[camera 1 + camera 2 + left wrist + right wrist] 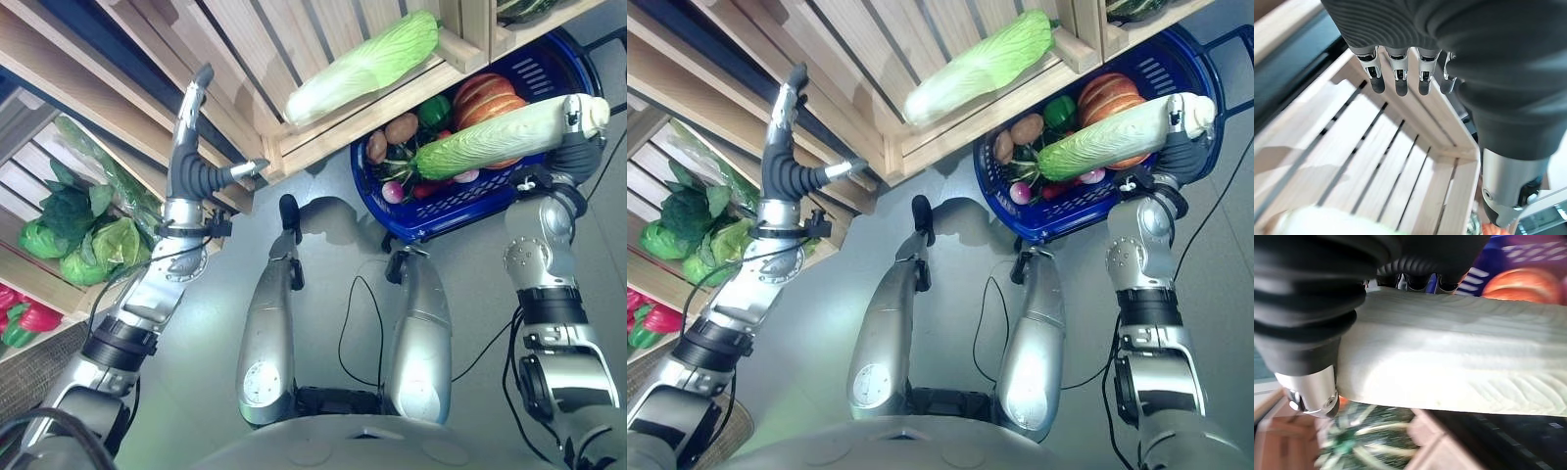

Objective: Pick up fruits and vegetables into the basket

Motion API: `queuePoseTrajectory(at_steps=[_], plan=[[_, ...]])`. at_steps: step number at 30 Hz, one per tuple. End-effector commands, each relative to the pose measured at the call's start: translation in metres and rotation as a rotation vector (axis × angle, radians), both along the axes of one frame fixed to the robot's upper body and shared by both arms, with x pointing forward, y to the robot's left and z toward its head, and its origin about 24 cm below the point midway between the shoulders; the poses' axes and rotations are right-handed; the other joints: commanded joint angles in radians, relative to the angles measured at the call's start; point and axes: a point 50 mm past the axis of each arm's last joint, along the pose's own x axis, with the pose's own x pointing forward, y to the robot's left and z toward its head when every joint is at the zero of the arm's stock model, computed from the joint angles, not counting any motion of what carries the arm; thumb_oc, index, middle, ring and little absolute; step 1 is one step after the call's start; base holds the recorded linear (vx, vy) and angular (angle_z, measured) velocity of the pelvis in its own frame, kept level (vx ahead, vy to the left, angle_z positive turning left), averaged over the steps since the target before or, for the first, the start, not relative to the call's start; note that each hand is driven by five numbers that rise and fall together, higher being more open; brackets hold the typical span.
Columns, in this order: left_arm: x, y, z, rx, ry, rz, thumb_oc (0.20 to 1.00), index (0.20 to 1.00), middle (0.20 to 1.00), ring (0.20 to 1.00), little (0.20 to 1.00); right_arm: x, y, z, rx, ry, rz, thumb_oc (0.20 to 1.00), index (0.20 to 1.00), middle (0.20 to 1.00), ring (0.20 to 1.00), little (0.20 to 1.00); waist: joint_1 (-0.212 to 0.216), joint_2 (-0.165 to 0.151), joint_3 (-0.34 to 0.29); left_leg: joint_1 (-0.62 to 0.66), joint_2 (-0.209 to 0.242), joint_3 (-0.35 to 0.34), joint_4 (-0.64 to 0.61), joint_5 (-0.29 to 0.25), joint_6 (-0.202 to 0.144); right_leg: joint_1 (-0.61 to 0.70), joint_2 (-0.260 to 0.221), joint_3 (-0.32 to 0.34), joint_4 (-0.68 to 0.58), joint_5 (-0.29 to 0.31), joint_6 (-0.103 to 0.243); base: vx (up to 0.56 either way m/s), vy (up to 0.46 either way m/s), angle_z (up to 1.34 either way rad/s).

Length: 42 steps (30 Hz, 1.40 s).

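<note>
The right hand (pixel 578 147) is curled round the white stem end of a long cabbage (pixel 500 134), which stretches lengthwise across the blue basket (pixel 470 201), leafy green tip pointing toward the wooden crate (pixel 392 98).

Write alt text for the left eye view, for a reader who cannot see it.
The robot's right hand holds a long napa cabbage over a blue basket already holding produce. Its left hand reaches up, fingers straight, toward a wooden crate where a second napa cabbage lies; green cabbages fill a lower shelf.
</note>
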Motion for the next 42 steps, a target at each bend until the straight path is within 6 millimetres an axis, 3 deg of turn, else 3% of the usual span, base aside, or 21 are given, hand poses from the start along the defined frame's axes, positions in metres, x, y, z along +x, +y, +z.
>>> queuePoseTrajectory(at_steps=[1,10,20,21,22,26,34,38,42], plan=[[-0.009,-0.014,0.026,-0.015,-0.154,-0.062,1.0,1.0,1.0,1.0,1.0,0.005,-0.015,0.013,-0.012,-0.005,-0.041,0.2,0.2,0.2,0.2,0.2,0.001,0.054,-0.051,-0.076,-0.046,0.024,0.12,-0.104,0.047,-0.004,0.034,0.016,-0.02,0.03,0.058,0.01,-0.1,0.07],[0.008,-0.036,0.062,0.041,-0.251,-0.056,1.0,1.0,1.0,1.0,1.0,0.034,-0.017,-0.011,-0.023,0.346,-0.068,0.2,0.2,0.2,0.2,0.2,0.011,0.086,-0.051,-0.159,-0.057,0.003,0.185,-0.116,0.061,-0.11,0.041,0.046,0.073,0.008,0.043,0.02,-0.038,0.05],[0.029,-0.055,0.077,0.11,-0.154,-0.041,1.0,1.0,1.0,1.0,1.0,0.026,-0.037,-0.049,-0.012,0.723,-0.165,0.2,0.2,0.2,0.2,0.2,-0.004,0.106,-0.051,-0.205,-0.052,0.004,0.232,-0.127,0.07,-0.164,0.056,0.082,0.107,0.002,0.04,0.01,0.017,-0.02],[0.032,-0.059,0.077,0.127,-0.141,-0.045,1.0,1.0,1.0,1.0,1.0,0.024,-0.039,-0.053,0.008,0.765,-0.166,0.485,0.485,0.485,0.485,0.485,-0.008,0.108,-0.051,-0.207,-0.051,0.006,0.235,-0.128,0.07,-0.167,0.056,0.085,0.108,0.001,0.041,0.0,0.087,-0.03],[0.034,-0.064,0.077,0.147,-0.139,-0.039,1.0,1.0,1.0,1.0,1.0,0.021,-0.04,-0.059,0.051,0.809,-0.165,1.0,1.0,1.0,1.0,1.0,-0.012,0.113,-0.051,-0.208,-0.048,0.009,0.238,-0.129,0.069,-0.172,0.058,0.09,0.111,0.002,0.041,0.0,0.08,-0.01],[0.04,-0.072,0.077,0.182,-0.097,-0.019,1.0,1.0,1.0,1.0,1.0,0.019,-0.044,-0.061,0.08,0.788,-0.173,1.0,1.0,1.0,1.0,1.0,-0.021,0.12,-0.051,-0.203,-0.047,0.016,0.232,-0.128,0.067,-0.171,0.062,0.098,0.099,0.005,0.044,-0.01,0.068,-0.06],[0.058,-0.067,0.076,0.154,0.03,0.08,1.0,1.0,1.0,1.0,1.0,0.027,-0.039,-0.044,-0.1,0.642,-0.174,1.0,1.0,1.0,1.0,1.0,-0.067,0.118,-0.051,-0.168,-0.037,0.043,0.202,-0.117,0.05,-0.153,0.079,0.123,0.065,0.014,0.049,-0.01,0.092,-0.04],[0.067,-0.053,0.073,0.129,0.077,0.164,1.0,1.0,1.0,1.0,1.0,0.031,-0.021,-0.032,-0.282,0.539,-0.156,1.0,1.0,1.0,1.0,1.0,-0.104,0.101,-0.051,-0.142,-0.027,0.062,0.178,-0.106,0.038,-0.133,0.088,0.134,0.033,0.027,0.047,-0.02,0.077,-0.1],[0.074,-0.033,0.071,0.09,0.099,0.294,1.0,1.0,1.0,1.0,1.0,0.025,0.015,-0.02,-0.516,0.397,-0.084,1.0,1.0,1.0,1.0,1.0,-0.15,0.074,-0.051,-0.122,-0.015,0.083,0.162,-0.1,0.027,-0.121,0.099,0.15,0.009,0.036,0.044,-0.01,0.073,-0.12]])
